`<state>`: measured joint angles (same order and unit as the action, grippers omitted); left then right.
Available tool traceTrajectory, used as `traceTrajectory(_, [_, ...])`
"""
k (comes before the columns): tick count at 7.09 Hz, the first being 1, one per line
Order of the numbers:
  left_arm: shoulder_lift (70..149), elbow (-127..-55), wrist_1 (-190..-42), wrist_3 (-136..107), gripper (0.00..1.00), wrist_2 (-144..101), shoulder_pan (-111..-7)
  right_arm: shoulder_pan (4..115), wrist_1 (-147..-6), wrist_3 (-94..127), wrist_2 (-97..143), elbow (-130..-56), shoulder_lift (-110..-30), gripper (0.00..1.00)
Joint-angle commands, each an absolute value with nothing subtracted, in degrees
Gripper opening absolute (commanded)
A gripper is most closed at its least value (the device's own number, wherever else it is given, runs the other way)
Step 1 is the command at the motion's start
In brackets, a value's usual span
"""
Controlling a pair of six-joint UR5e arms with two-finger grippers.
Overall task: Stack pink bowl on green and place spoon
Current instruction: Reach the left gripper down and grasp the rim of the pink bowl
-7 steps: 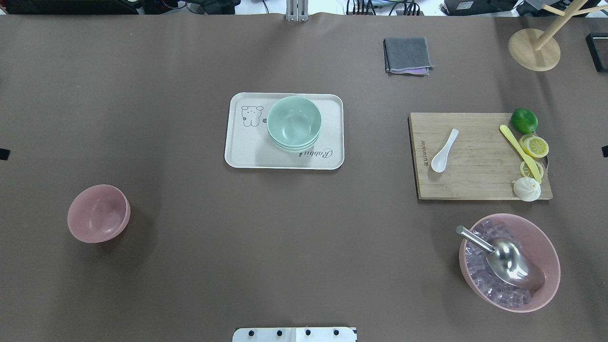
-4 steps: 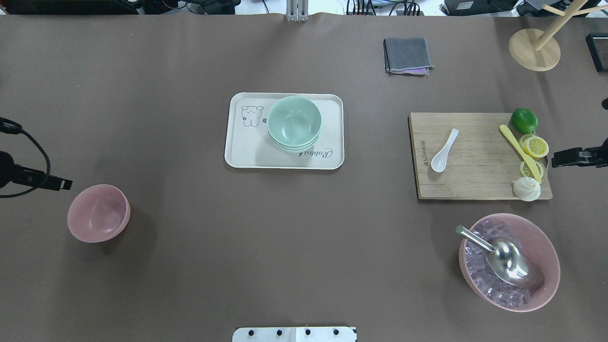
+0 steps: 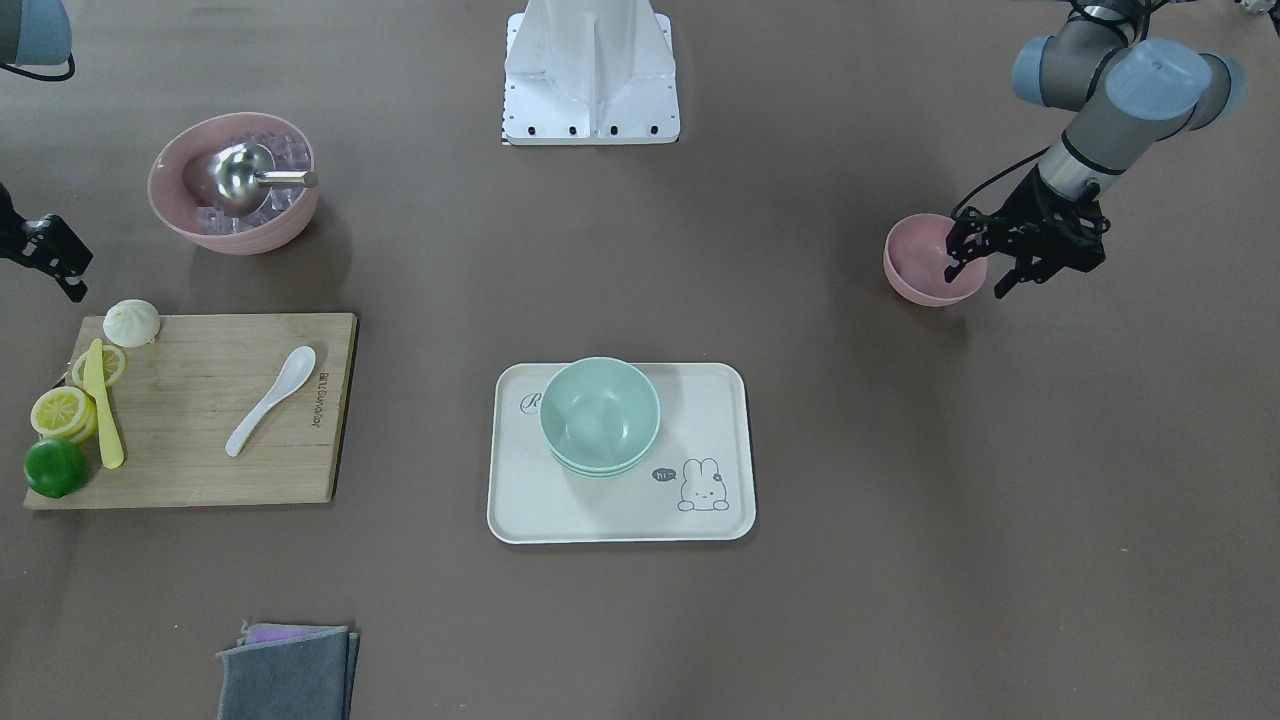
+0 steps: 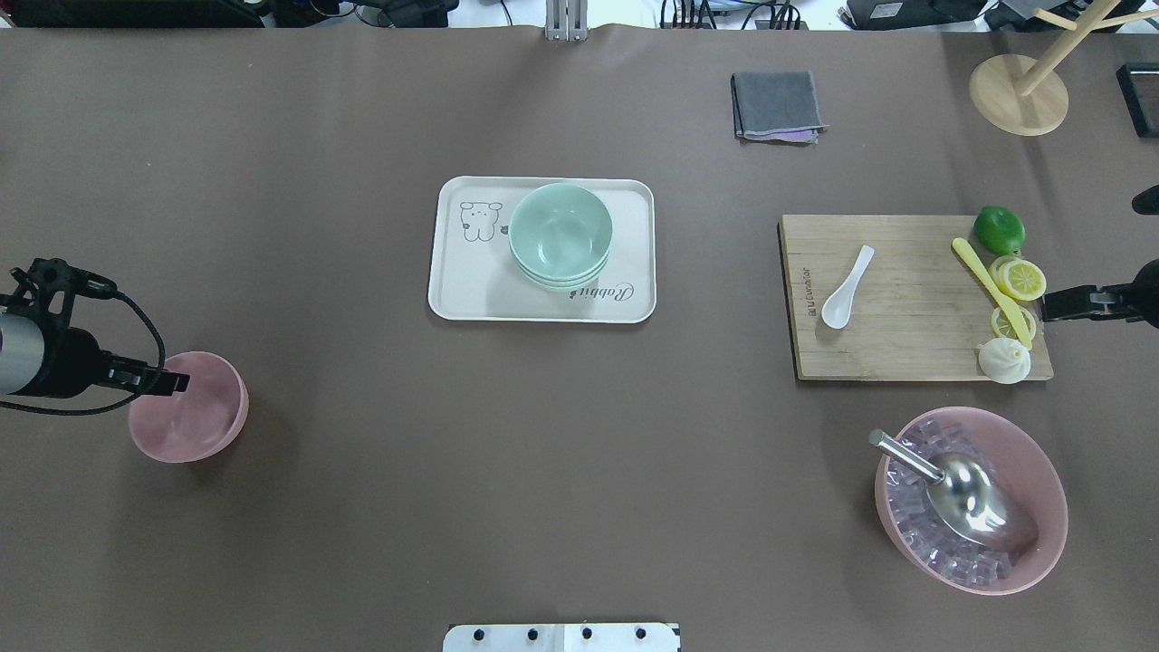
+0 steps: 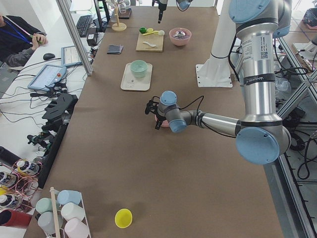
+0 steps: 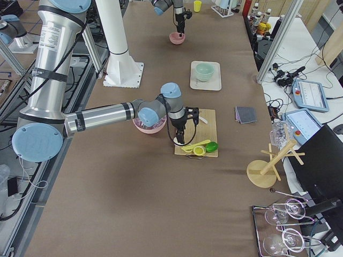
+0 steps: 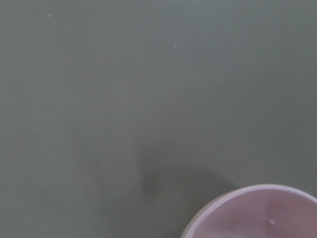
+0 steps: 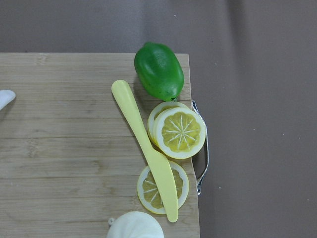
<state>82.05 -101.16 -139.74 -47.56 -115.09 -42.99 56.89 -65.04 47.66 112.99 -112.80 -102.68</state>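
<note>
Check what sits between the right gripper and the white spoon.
In the overhead view, lemon slices and the yellow knife lie between right gripper and white spoon, then bare cutting board.

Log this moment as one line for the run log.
left hand: open, at pink bowl rim | right hand: beside cutting board | spoon: on cutting board | green bowls: on tray

Silver tube arms (image 5: pixel 257 64) carry pale-blue joint caps (image 3: pixel 1160 75), black pincers (image 3: pixel 975 280), looping black cables (image 4: pixel 161 344) and a white base (image 3: pixel 590 90).
</note>
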Motion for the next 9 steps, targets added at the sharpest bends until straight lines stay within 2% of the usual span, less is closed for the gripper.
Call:
traceTrajectory(1, [82.3, -101.5, -140.2, -47.3, 0.0, -115.0, -42.8, 56.9, -65.0, 47.7, 112.9, -112.8, -102.7, 1.0])
traceTrajectory(3, [82.5, -102.2, -140.9, -47.3, 0.0, -115.7, -42.9, 57.0, -65.0, 47.7, 112.9, -112.8, -102.7, 1.0])
traceTrajectory(5, [85.9, -102.4, -138.7, -47.3, 0.0, -119.1, -46.4, 56.9, -65.0, 47.6, 112.4, -112.8, -102.7, 1.0])
traceTrajectory(9, [110.8, -102.0, -112.2, -50.2, 0.0, -118.9, -46.8, 56.9, -65.0, 47.7, 112.4, -111.9, -102.3, 1.0])
